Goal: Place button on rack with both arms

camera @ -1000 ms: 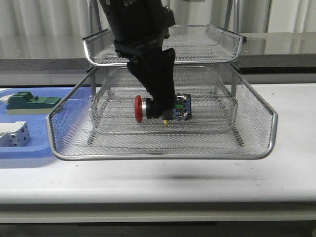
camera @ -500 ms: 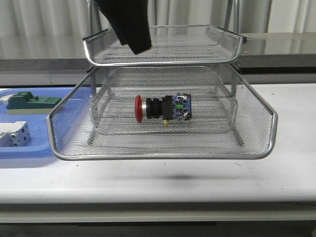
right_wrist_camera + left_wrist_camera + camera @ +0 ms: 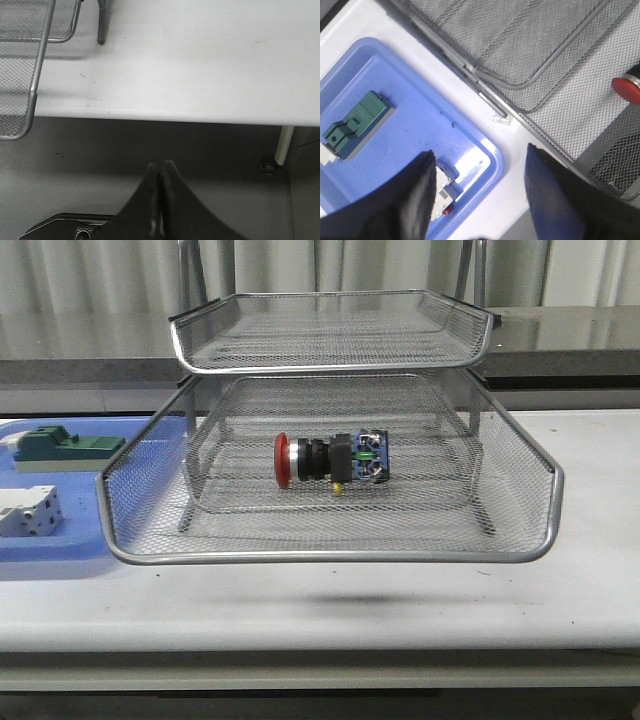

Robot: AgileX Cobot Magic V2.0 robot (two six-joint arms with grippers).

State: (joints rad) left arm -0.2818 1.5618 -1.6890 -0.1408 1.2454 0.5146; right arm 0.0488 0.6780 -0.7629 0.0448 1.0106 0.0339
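The left gripper (image 3: 480,195) hangs with its two dark fingers (image 3: 410,200) spread wide apart, holding nothing and touching nothing. Directly beneath it lies the blue plastic tray (image 3: 485,150), with a white block (image 3: 445,187) just below the gap between the fingers and a green block (image 3: 355,122) farther off in the same tray. Beyond the tray, on the white table (image 3: 520,200), is the corner of the wire-mesh rack (image 3: 530,85), and the button's red head (image 3: 626,89) shows through the mesh, well apart from this claw.

The right gripper (image 3: 160,200) has its fingers pressed together and empty, hovering off the table's front edge, with a rack corner (image 3: 35,95) off to one side.

From the front, the button (image 3: 330,460) lies on its side in the rack's lower tier (image 3: 330,555), red head toward the robot's left.

The placing looks finished. Doing this step well means keeping both claws clear of the rack rims, so nothing jolts the button.
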